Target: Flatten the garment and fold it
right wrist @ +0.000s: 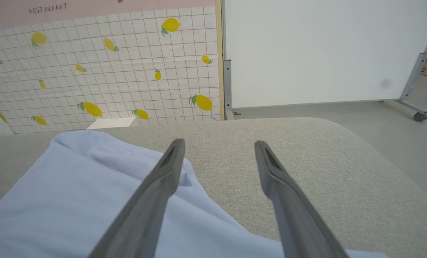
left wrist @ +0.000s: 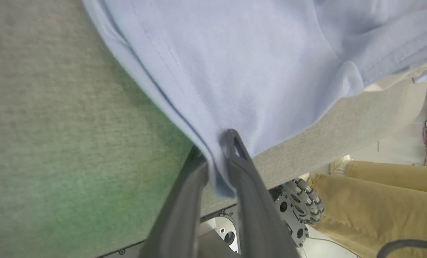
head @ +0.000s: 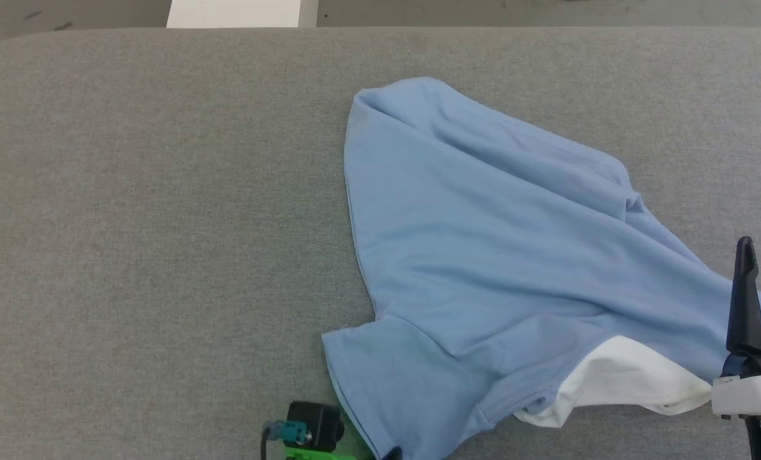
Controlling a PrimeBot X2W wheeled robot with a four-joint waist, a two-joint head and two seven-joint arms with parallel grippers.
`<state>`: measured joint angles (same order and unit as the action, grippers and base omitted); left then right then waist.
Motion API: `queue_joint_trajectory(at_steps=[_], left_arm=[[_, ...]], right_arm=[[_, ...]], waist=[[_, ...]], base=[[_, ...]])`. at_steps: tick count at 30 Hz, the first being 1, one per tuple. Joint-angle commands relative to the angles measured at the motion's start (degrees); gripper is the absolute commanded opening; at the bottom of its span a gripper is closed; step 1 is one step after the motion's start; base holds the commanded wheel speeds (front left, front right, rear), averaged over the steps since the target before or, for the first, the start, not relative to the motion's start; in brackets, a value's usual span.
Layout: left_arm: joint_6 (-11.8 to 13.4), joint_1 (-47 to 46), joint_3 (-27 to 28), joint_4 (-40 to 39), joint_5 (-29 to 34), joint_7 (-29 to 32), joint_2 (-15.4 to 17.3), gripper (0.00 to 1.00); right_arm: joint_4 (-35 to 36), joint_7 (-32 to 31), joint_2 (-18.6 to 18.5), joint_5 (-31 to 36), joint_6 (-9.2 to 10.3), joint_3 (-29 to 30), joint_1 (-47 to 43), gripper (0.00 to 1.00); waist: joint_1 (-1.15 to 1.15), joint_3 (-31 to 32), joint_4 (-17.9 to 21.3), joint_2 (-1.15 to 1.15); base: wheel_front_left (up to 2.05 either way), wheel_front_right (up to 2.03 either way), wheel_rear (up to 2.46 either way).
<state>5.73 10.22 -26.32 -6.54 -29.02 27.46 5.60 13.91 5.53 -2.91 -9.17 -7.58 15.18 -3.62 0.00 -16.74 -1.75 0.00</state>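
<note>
I am clamping my left gripper on a hemmed edge of the light blue short-sleeved cotton T-shirt. Its two long dark fingers are lying close together with the cloth pinched between them, right at the near edge of the grey fabric-covered table. The shirt is lying rumpled across the right half of the table, with diagonal folds running through it. A plain white cloth is peeking out from under its near side. I am holding my right gripper well above the shirt's right part, fingers spread wide apart and gripping nothing. A person's tan trouser legs are showing beyond the table edge in the left wrist view.
</note>
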Motion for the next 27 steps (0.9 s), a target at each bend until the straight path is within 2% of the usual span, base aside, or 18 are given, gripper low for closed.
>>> queue_joint_trajectory(at_steps=[1,11,14,23,27], left_arm=[[-0.4,-0.1,-0.3,1.7,-0.9,0.1,-0.3,0.0],[-1.5,-3.3,3.2,3.1,-0.8,-10.2,-0.9,0.0],[-1.6,-3.6,4.8,1.4,-0.9,-11.9,0.1,0.0],[1.5,-3.7,14.4,-6.8,-0.8,-14.2,5.8,0.0],[4.1,-3.8,19.8,-8.0,0.1,-15.1,8.6,0.0]], right_arm=[[-0.1,-0.1,0.0,-0.4,0.09,0.1,0.8,1.0],[-0.6,0.1,0.0,-0.7,0.09,1.1,0.9,1.0],[-0.5,0.1,0.0,-0.6,0.09,1.4,0.7,1.0],[0.6,-1.1,0.0,1.6,0.09,2.0,1.5,1.0],[0.8,-3.2,0.0,3.6,0.09,2.6,1.7,1.0]], waist=[[0.0,0.2,0.0,0.0],[0.0,1.1,-0.5,0.0],[0.0,1.9,-1.0,0.0],[0.0,3.5,-2.3,0.0],[0.0,3.4,-2.3,0.0]], base=[[0.0,0.0,0.0],[0.0,0.0,0.0],[0.0,0.0,0.0],[0.0,0.0,0.0],[0.0,0.0,0.0]])
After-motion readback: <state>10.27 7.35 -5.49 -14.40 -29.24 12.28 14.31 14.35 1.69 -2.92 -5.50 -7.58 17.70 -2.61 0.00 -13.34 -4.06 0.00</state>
